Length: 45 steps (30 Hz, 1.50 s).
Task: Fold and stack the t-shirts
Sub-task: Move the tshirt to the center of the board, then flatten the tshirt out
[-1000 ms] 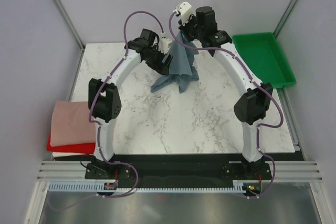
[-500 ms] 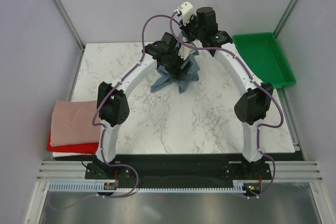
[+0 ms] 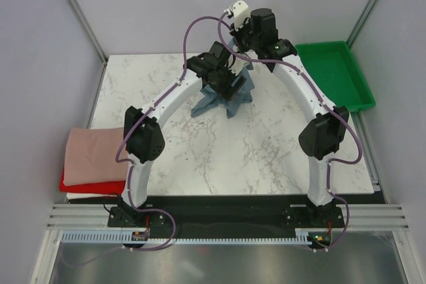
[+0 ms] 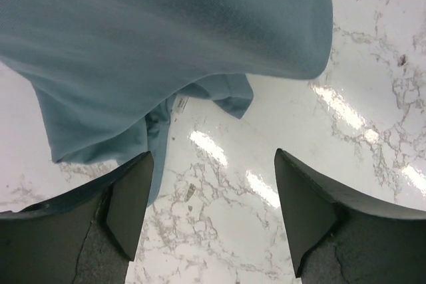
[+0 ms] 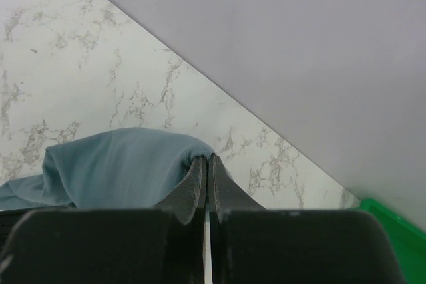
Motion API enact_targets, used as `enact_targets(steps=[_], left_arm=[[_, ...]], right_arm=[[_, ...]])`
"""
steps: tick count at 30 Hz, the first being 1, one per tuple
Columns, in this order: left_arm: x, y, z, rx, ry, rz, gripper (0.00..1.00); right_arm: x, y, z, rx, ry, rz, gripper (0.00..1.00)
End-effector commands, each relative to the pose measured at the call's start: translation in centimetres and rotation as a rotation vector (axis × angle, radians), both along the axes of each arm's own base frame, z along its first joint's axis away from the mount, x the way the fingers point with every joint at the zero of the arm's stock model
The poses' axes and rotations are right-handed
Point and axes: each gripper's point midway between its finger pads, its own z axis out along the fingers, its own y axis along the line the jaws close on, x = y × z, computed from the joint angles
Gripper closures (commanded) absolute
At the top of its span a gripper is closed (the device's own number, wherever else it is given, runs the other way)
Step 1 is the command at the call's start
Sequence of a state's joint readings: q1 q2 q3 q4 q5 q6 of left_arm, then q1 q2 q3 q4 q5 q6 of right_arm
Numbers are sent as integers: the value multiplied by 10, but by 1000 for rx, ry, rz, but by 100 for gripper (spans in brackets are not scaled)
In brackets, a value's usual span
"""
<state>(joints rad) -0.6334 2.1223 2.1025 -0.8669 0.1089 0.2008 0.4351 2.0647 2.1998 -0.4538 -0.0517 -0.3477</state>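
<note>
The slate blue-grey t-shirt [image 3: 225,98] hangs bunched from my right gripper [image 3: 234,50] at the back middle of the marble table, its lower folds resting on the surface. The right wrist view shows the jaws closed on a fold of the t-shirt [image 5: 126,174]. My left gripper [image 3: 229,83] is open and empty just in front of the hanging cloth. In the left wrist view the t-shirt [image 4: 166,38] fills the top, with a small white label [image 4: 180,103] showing. The folded pale pink t-shirt [image 3: 94,154] lies on the red one [image 3: 80,184] at the left edge.
A green plastic tray [image 3: 334,74] sits at the back right of the marble table [image 3: 219,157]. Grey walls enclose the back and both sides.
My left arm swung right from the shirt's left side to its front, jaws open. The right gripper stayed high, still holding the shirt.
</note>
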Motion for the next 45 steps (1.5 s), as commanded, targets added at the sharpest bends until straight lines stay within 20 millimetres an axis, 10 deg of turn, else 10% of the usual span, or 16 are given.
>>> enact_targets(steps=[1, 7, 13, 16, 19, 24, 29, 34, 45], left_arm=[[-20, -15, 82, -84, -193, -49, 20], [-38, 82, 43, 29, -118, 71, 20], [-49, 168, 37, 39, -117, 236, 20], [-50, 187, 47, 31, -163, 288, 20], [-51, 193, 49, 43, -174, 299, 19], [-50, 196, 51, 46, -186, 309, 19], [-40, 191, 46, 46, -176, 306, 20], [-29, 184, 51, 24, -178, 295, 20], [-26, 182, 42, 35, -156, 297, 20]], right_arm=[[-27, 25, 21, 115, 12, 54, 100], [-41, 35, -7, 114, 94, 128, 100], [-23, 96, -25, 153, 106, 251, 99], [-21, 127, -54, 142, 128, 277, 60], [-11, 116, -59, 128, 121, 188, 51], [3, 37, -45, 158, 137, 13, 47], [-17, -18, -116, 1, 310, 5, 54], [-38, -39, -193, -171, 445, 37, 53], [-35, -41, -241, -184, 529, 85, 53]])
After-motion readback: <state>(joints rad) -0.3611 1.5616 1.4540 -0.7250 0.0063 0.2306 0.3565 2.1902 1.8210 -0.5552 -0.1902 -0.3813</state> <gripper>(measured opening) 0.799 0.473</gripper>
